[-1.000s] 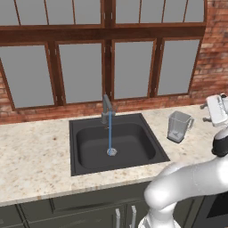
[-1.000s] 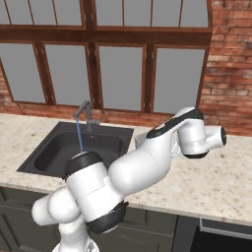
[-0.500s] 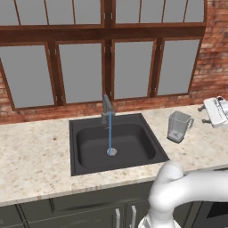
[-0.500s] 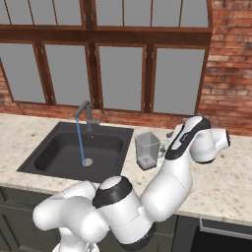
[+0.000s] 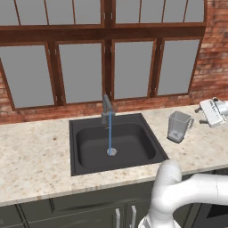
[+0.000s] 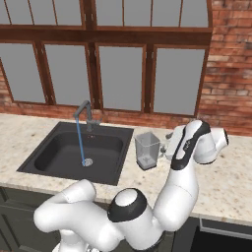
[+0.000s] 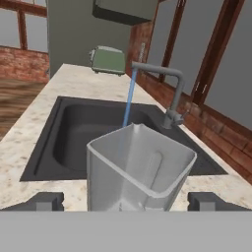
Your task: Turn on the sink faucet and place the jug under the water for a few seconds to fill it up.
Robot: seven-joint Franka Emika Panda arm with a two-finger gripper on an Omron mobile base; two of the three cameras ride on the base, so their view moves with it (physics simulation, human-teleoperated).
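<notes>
Hovering just above the tabletop (image 5: pixel 40 160), right of the sink (image 5: pixel 89 164): the hand (image 7: pixel 126 201), fingers (image 7: pixel 47 201) spread wide and released, gripping nothing. Seen at the right edge of the left base view as a white block (image 5: pixel 213 111), level with the jug's upper half; in the right base view tucked behind the arm's wrist, fingertips visible there.

Straight ahead of the hand, centred between the two fingertips, yet not touched by either: the jug (image 7: pixel 138 170). Standing upright on the tabletop, mouth up, clear walls, grey base, handle on the side facing the hand (image 5: pixel 179 126). Close to the hand, with a small gap between them in the left base view. Just beside the sink's right rim, outside the basin (image 6: pixel 147 150).

Beyond the jug: the black sink, sunk into the speckled tabletop, silver drain in the middle. Running from the faucet (image 5: pixel 107 109) at the back rim: the water (image 5: pixel 110 138), a thin blue stream falling straight onto the drain. Well apart from the jug, nothing under the stream.

Farther off in the hand view: a green toaster (image 7: pixel 109 60) on the tabletop past the sink. Behind everything: brick wall (image 5: pixel 213 49) and wood-framed windows (image 5: pixel 133 67).
</notes>
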